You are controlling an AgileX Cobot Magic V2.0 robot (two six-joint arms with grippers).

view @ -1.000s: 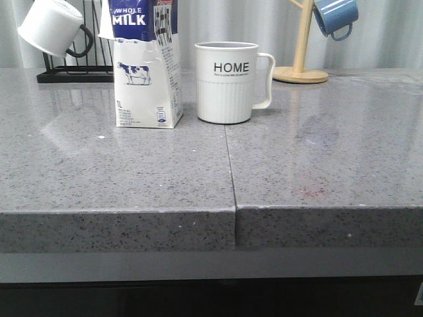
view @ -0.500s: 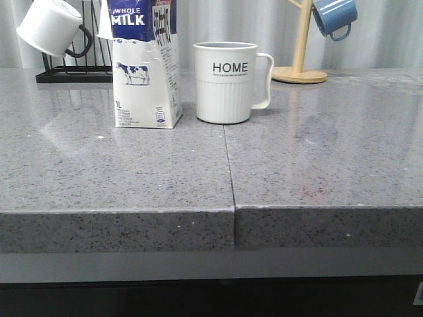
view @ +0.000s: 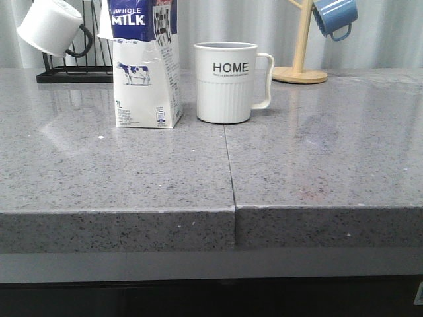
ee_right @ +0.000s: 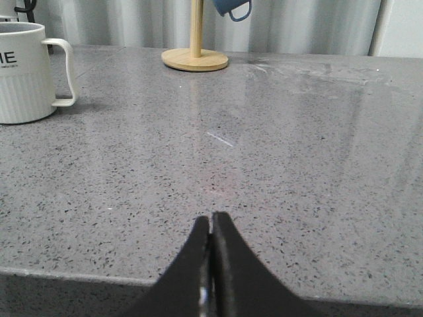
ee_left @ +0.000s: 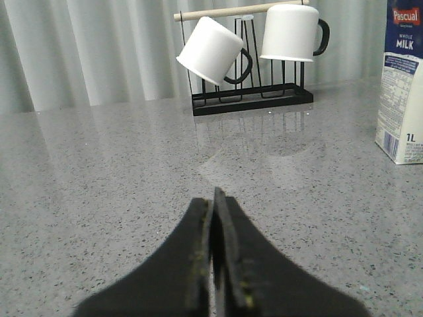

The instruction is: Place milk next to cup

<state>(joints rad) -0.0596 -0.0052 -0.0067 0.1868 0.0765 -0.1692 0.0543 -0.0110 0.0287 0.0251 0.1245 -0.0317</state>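
The tall white carton of whole milk with its dark blue top (view: 146,66) is seen standing just beside the ribbed white "HOME" mug (view: 227,82); both grippers (ee_left: 215,218) (ee_right: 211,228) are pictured closed and empty, the placement apparently done.

The table (view: 317,165) is speckled grey stone, polished and reflective. On it, the milk (view: 147,66) is printed paperboard, the cup (view: 226,82) glazed ceramic with ribbed lower walls. Behind the cup stand a pale wooden stand (view: 301,46) and a black wire rack (view: 73,69).
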